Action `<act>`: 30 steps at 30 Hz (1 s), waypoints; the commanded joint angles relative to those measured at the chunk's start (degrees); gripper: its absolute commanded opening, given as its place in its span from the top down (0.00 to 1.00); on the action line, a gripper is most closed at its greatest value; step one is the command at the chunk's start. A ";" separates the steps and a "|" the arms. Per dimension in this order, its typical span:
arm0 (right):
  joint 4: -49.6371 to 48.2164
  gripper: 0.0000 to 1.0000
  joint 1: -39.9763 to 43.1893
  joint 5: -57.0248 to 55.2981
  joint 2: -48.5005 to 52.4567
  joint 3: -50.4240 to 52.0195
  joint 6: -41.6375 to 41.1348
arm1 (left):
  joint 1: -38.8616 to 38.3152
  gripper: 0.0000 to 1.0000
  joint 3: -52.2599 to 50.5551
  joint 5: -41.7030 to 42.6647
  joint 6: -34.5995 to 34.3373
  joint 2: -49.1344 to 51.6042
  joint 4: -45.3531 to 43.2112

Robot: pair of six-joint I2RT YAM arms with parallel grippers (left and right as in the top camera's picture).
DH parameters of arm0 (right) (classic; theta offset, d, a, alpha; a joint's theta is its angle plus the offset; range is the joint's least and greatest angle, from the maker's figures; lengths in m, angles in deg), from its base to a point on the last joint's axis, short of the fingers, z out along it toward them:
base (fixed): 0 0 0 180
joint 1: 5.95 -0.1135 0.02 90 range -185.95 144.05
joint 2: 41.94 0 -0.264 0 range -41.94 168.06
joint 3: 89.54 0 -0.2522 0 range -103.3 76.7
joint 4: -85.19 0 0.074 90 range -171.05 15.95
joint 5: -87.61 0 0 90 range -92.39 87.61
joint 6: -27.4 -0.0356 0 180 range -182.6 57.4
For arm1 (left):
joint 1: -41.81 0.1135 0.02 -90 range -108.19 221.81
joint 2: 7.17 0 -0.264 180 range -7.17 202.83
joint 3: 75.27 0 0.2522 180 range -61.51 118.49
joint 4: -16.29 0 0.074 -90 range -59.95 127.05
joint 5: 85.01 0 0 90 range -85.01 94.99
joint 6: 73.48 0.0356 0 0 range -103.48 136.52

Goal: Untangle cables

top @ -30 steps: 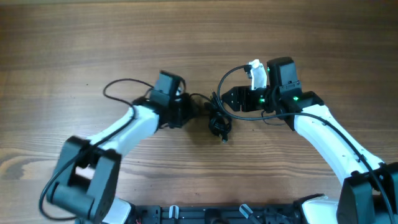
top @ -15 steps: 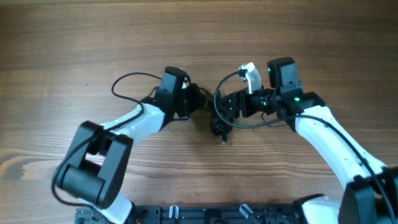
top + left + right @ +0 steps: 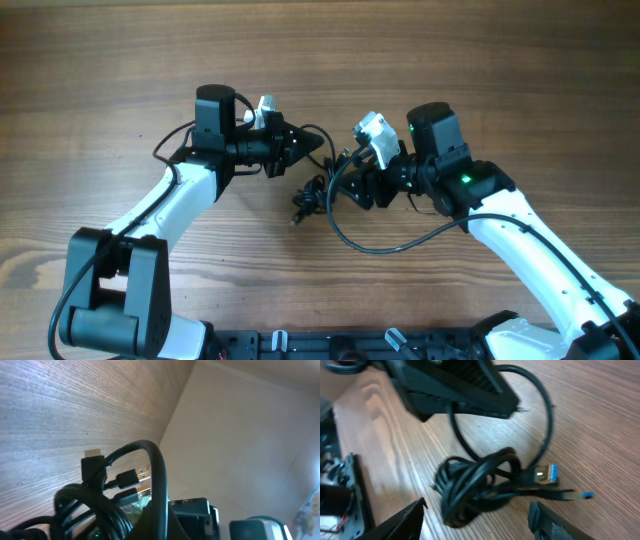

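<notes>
The cables are a small knotted black bundle (image 3: 310, 196) held up above the wooden table between my two grippers. In the right wrist view the bundle (image 3: 475, 485) hangs in the air with two blue-tipped plugs (image 3: 547, 474) sticking out to the right. My left gripper (image 3: 312, 148) is shut on one cord of it, which rises from the bundle as a loop (image 3: 545, 415). In the left wrist view this cord (image 3: 159, 470) runs down into the jaws (image 3: 165, 527). My right gripper (image 3: 345, 185) is open, its fingers (image 3: 477, 522) on either side of the bundle, well above the table.
A thicker black wire (image 3: 375, 248) from the right arm sags in a wide loop above the table in front of the bundle. The left arm's own wire (image 3: 165, 150) loops out behind its wrist. A black rail (image 3: 330, 345) runs along the near edge.
The left arm has moved up and back with a cord in its jaws. The bundle has swung left in the air. The right gripper has followed it left and now straddles it.
</notes>
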 commanded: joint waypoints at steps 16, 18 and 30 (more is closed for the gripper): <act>-4.57 0.96 -6.36 -24.24 7.93 -0.94 -25.77 | 0.31 0.96 1.03 2.86 -9.73 -1.46 -0.59; -2.12 0.96 -4.96 -28.74 7.96 -0.94 -30.91 | 0.57 0.96 1.03 7.19 -9.07 -2.05 -5.25; -2.34 0.96 1.01 -1.95 9.92 -0.61 -13.70 | 16.85 0.96 0.98 26.67 5.51 -3.04 -33.97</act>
